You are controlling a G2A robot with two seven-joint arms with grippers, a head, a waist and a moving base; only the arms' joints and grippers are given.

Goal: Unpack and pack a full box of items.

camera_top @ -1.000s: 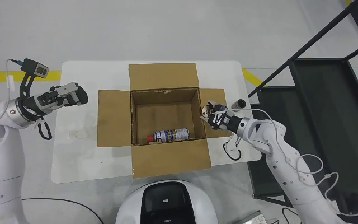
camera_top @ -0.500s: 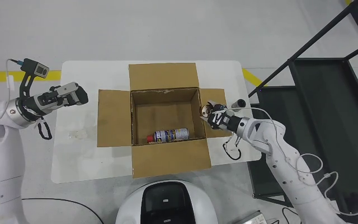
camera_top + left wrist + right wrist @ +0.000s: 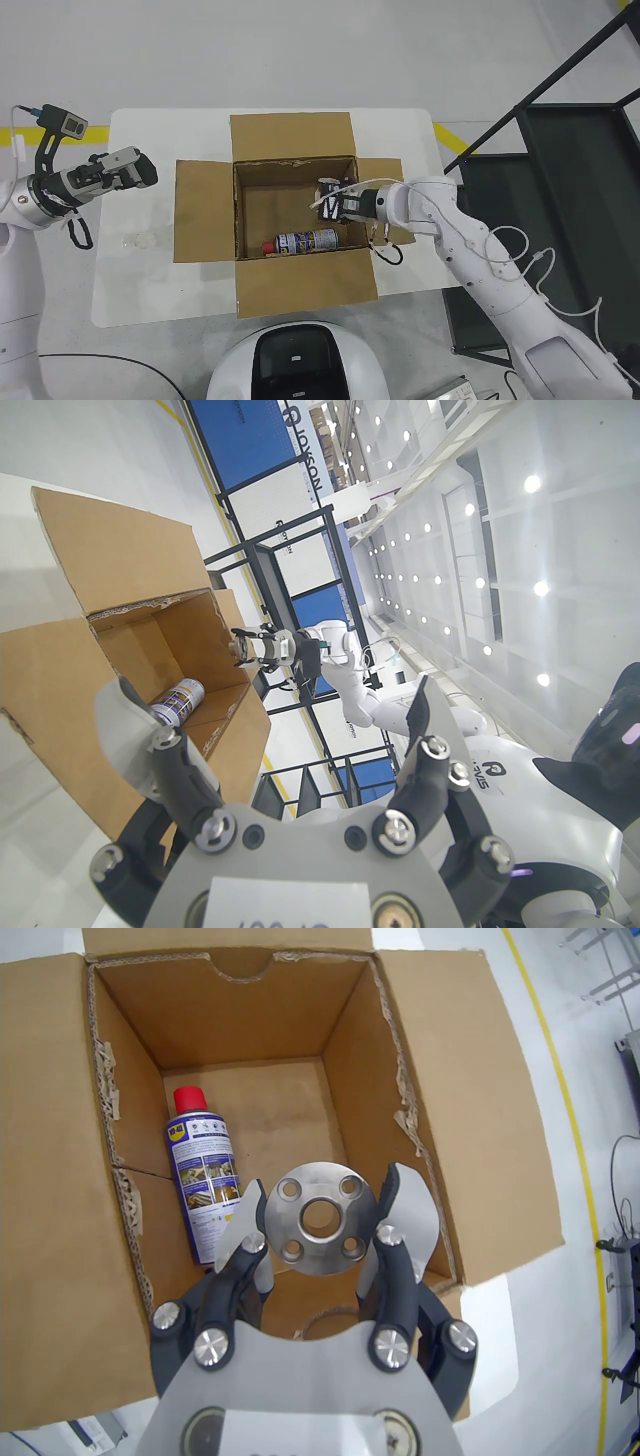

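Right wrist view: flange [image 3: 320,1218] in pincer [image 3: 325,1183]

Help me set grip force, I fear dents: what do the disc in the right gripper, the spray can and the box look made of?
Disc: metal, likely steel; brushed grey sheen, drilled holes.
Spray can: probably thin metal under a glossy printed label; red cap looks plastic.
Box: corrugated cardboard, matte brown, fluting visible along torn edges.
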